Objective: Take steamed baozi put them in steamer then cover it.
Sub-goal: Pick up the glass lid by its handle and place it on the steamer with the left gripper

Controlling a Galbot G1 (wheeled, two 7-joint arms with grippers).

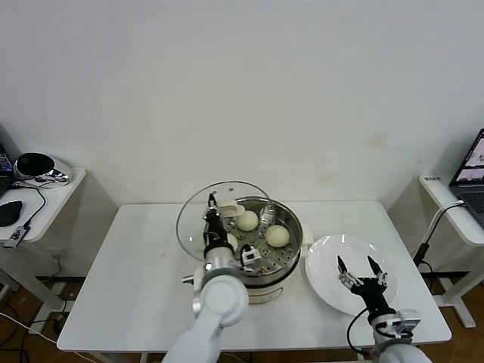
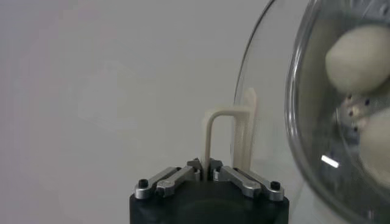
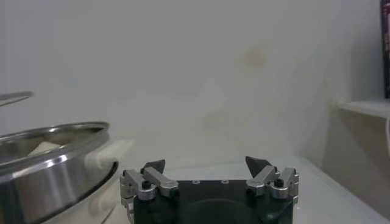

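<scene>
The steamer (image 1: 293,240) stands mid-table with its shiny pot open. Three steamed baozi show on its perforated tray: one at the back (image 1: 247,220), one to the right (image 1: 277,236), and one partly hidden behind my left arm (image 1: 231,240). My left gripper (image 1: 214,209) is shut on the cream handle (image 2: 210,131) of the cover (image 1: 190,223). The glass cover (image 2: 268,85) hangs tilted on edge over the steamer's left rim, and baozi (image 2: 358,58) show through it. My right gripper (image 1: 361,266) hovers open and holds nothing over the white plate (image 1: 327,286). In the right wrist view my right gripper (image 3: 206,164) has the steamer (image 3: 52,167) off to one side.
The white plate lies bare just right of the steamer, near the table's front edge. A side table (image 1: 45,198) with a black device and cables stands far left. A shelf with a laptop (image 1: 470,165) stands far right. The wall runs close behind the table.
</scene>
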